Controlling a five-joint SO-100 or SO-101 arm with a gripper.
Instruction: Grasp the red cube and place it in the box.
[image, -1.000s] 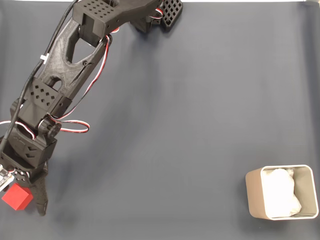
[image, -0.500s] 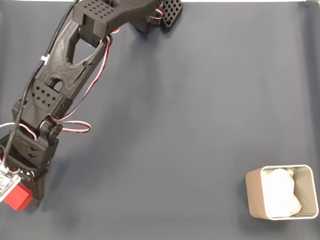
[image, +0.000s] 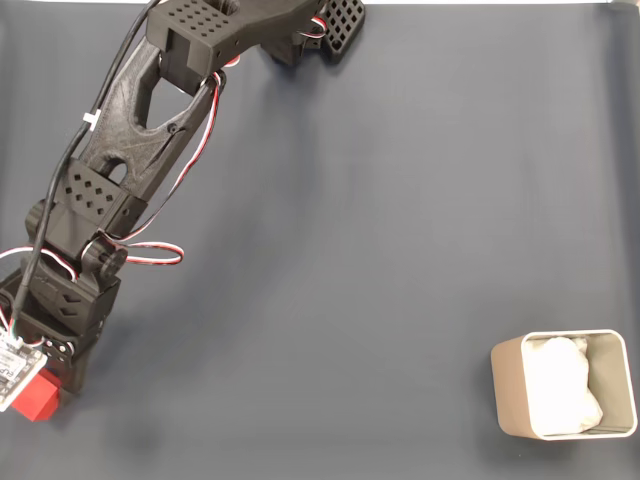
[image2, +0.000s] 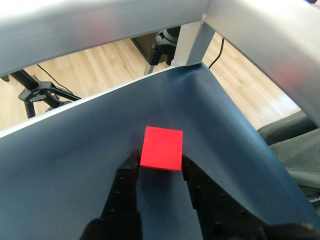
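Observation:
The red cube (image: 33, 400) lies at the far lower left of the dark mat in the fixed view, partly covered by the wrist. My gripper (image: 45, 398) reaches down over it from above. Seen from the wrist, the cube (image2: 161, 148) sits between the two black fingers (image2: 129, 172), which press against its left and right sides, so my gripper (image2: 160, 161) is shut on it. The beige box (image: 507, 390) with crumpled white paper (image: 562, 385) inside stands at the lower right, far from the cube.
The black arm (image: 130, 140) stretches from its base (image: 325, 28) at the top down the left side. The cube lies near the mat's left edge and corner (image2: 200, 70). A metal frame (image2: 190, 42), wooden floor and tripod legs (image2: 40, 92) lie beyond.
The wrist has shifted slightly down and right over the cube. The finger that stood spread to the cube's right has closed in against it.

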